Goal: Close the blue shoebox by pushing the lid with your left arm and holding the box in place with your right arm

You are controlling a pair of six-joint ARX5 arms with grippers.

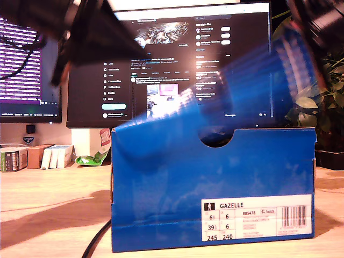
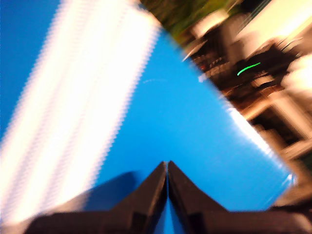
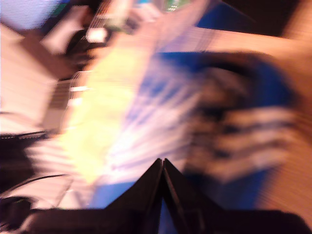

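A pale wooden counter (image 1: 48,199) fills the lower part of the exterior view, with two lit monitors behind it: a large one (image 1: 172,64) across the upper middle of the frame and a second (image 1: 27,59) at the upper left. A leafy plant (image 1: 317,102) stands at the right edge, and small boxes and books (image 1: 37,156) sit at the middle left.

The blue shoebox (image 1: 212,188) stands in the lower centre and right of the exterior view, its white size label (image 1: 257,217) at the lower right. Its lid (image 1: 236,86) is a motion-blurred blue streak tilted above the box, higher toward the upper right of the frame.

Dark arm parts show at the upper left (image 1: 80,32) and upper right (image 1: 322,21) of the exterior view; which arm is which cannot be told.

In the first wrist view, my first pincer (image 2: 167,165) has its jaws pressed together, tips over a blurred blue surface with a white stripe. In the second wrist view, my second pincer (image 3: 162,163) is likewise together, empty, over a heavily blurred blue and white surface.
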